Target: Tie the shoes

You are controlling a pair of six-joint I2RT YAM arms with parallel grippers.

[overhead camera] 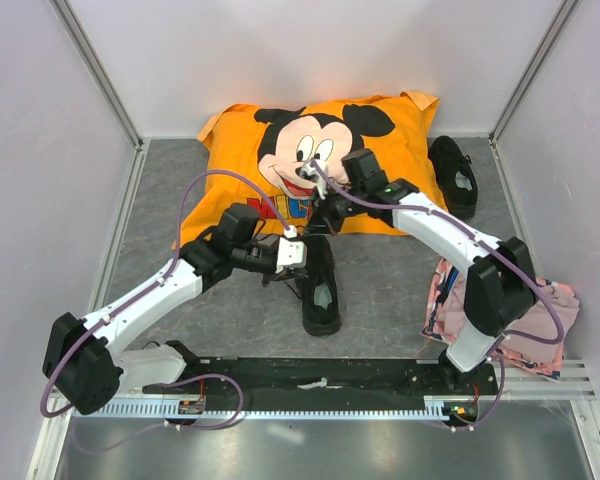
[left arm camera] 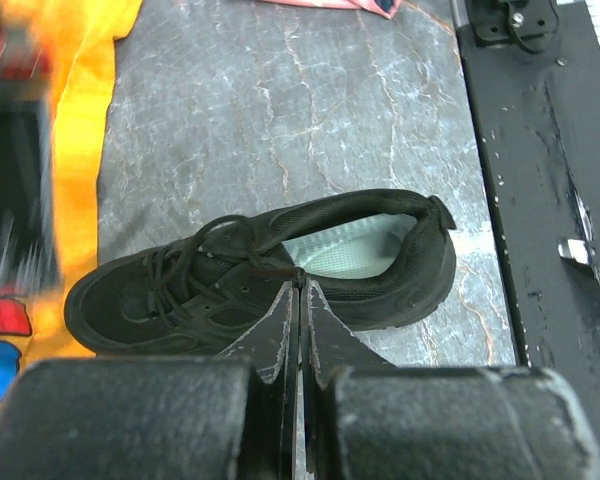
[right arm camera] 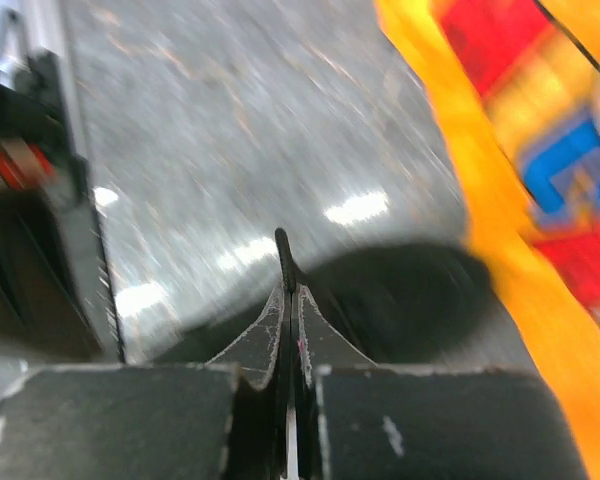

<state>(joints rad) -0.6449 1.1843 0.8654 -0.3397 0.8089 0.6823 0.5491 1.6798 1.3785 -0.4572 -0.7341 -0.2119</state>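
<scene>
Shoes lie well apart on the counter in the top view: near shoe at centre, far shoe beside the orange cushion. Only the wrist views show grips. The left hand is closed, tips at the near shoe's laces. The right hand, blurred, is closed and pinching a thin black lace.

Open table left of the shoe; orange fabric just behind it.

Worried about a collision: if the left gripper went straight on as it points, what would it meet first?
Likely the black shoe, at its laces; the left gripper, shut, looks almost on it, but depth is unclear.
</scene>
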